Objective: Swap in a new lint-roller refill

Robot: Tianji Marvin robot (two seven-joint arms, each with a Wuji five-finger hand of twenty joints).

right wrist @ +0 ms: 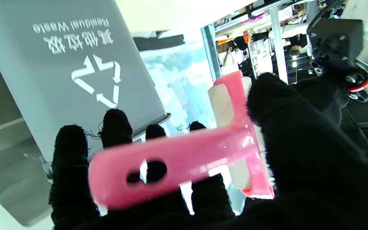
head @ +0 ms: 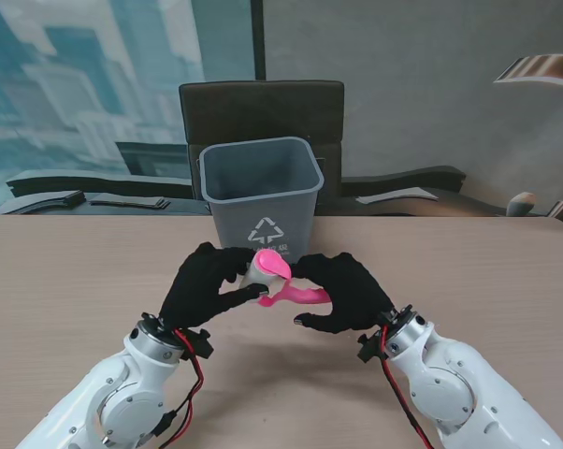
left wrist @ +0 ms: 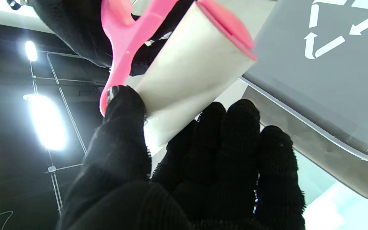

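Both my arms come up from the near corners and meet over the middle of the surface (head: 66, 281), just in front of the bin (head: 261, 192). My left hand (head: 207, 283) is curled around the roll (head: 260, 272), thumb on one side and fingers on the other. My right hand (head: 342, 292) is closing on the handle (head: 305, 296), which lies across its fingers with the thumb near the head. The roller is held up off the surface between the two hands, close to the bin's front wall.

The stand view shows only a sliver of roll. My left wrist view shows it in full: a pale, smooth cylinder (left wrist: 184, 80) with a pink end cap (left wrist: 227, 27). My right wrist view shows the handle (right wrist: 171, 163) broadside, glossy pink, flat, with an oval hole (right wrist: 147, 172) near its free end.
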